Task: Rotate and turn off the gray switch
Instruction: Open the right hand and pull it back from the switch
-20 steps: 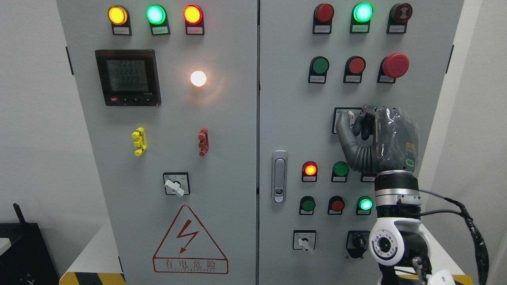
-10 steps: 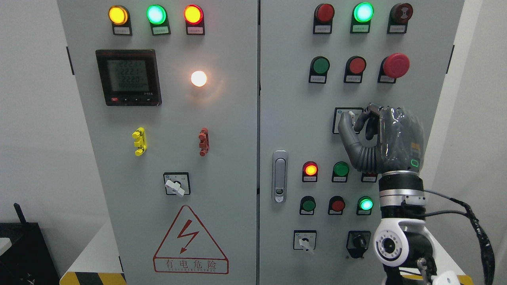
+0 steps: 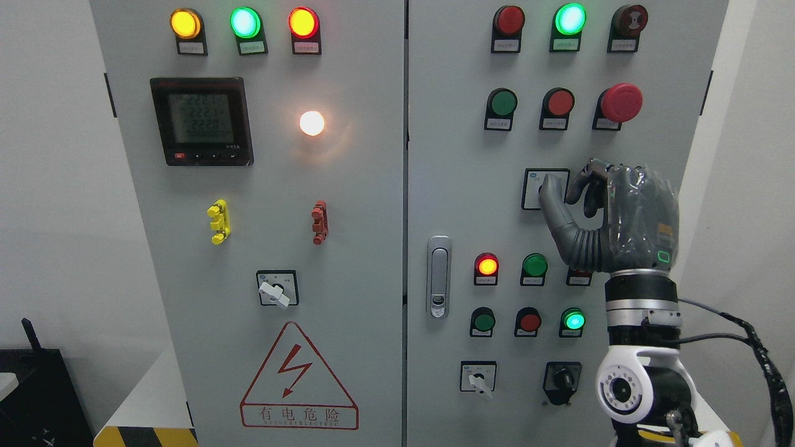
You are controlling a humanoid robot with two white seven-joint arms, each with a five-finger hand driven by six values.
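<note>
**Right Hand at Gray Switch: Thumb Covers the Knob**

1. Target location. The gray switch sits in a black-framed square plate on the right cabinet door, below the row of 3 push buttons and above the lit red lamp. Only the plate's left and upper parts show; the knob itself is hidden behind the thumb.

2. Hand state. The right hand rises from the lower right, back of the hand toward the camera. Its fingers are curled inward at the plate's upper right corner, and the thumb reaches up-left across the plate. The thumb tip lies over the knob's position. Whether thumb and fingers actually pinch the knob cannot be determined: the contact point is hidden.

3. Governing relation. The switch lies up and to the left of the palm, at the thumb tip, between thumb and curled fingers. The knob's long axis cannot be read here. The rotation axis is judged to run straight out of the door, so the turn calls for wrist roll about that axis, not sideways travel.

4. Other arm. The left hand is not in view; the right hand alone is in reach.

5. Risk. A loose pinch may slip off the knob.
</note>
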